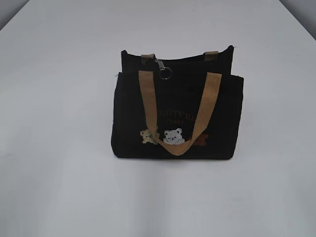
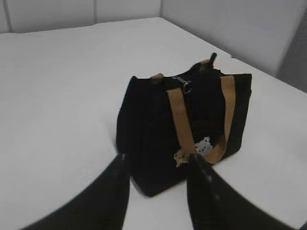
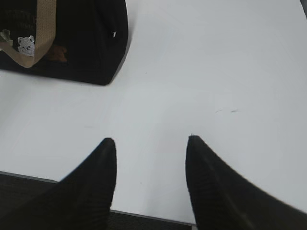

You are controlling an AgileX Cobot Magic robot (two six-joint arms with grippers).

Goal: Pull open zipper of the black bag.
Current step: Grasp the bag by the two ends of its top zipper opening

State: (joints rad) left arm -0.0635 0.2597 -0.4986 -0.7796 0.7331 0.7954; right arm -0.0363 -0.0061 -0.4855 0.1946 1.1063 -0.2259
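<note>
Sitting upright mid white tabletop (image 1: 54,118): small soft black fabric bag (image 1: 133,128), likely light, shifting easily. Best taking silver ring pull of zipper (image 1: 165,72). Both tools (image 2: 158,160) (image 3: 151,141) hanging released, empty.

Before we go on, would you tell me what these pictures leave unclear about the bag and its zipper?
- Zipper line: along the black bag's top, black on black in the exterior and left wrist views; open or closed cannot be told. Only the silver pull shows.
- Tan lettering: partly covered by the strap, blurred.
- Right wrist view: the bag is cut off by the top and left edges; its top is out of frame.
- Bag's rear side: hidden in every view.
</note>
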